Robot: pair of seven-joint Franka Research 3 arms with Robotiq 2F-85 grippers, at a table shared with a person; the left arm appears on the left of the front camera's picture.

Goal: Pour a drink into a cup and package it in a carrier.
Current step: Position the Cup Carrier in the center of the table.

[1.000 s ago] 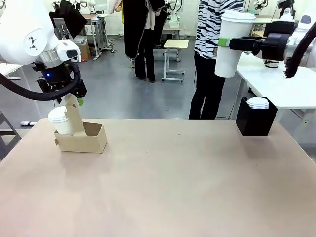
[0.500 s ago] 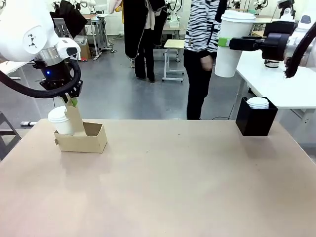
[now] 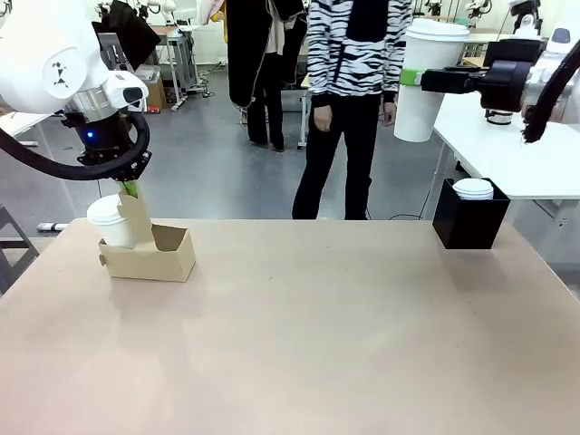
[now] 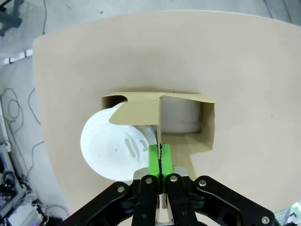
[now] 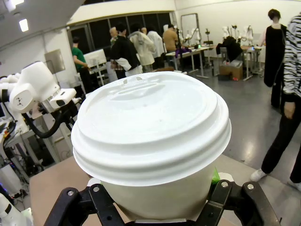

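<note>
The brown cardboard carrier (image 3: 152, 255) (image 4: 207, 127) rests on the table's far left. One lidded white cup (image 3: 111, 220) (image 4: 117, 146) stands in its left hole, and the other hole is bare. My left gripper (image 3: 130, 190) (image 4: 160, 159) hangs straight above the carrier, its green pads shut on the upright handle tab. High at the right, above the table, my right gripper (image 3: 419, 79) (image 5: 155, 195) is shut on a second lidded white cup (image 3: 424, 100) (image 5: 150, 132), held upright. The pitcher of dark drink is out of view.
A black box (image 3: 469, 227) with a stack of white lids (image 3: 473, 188) sits at the table's far right corner. A person in a striped top (image 3: 349, 54) stands beyond the far edge. The tan table (image 3: 317, 344) stretches bare between carrier and box.
My left gripper has shifted slightly left over the handle tab. The person in the striped top has walked leftward behind the table. The right arm and its cup have stayed still.
</note>
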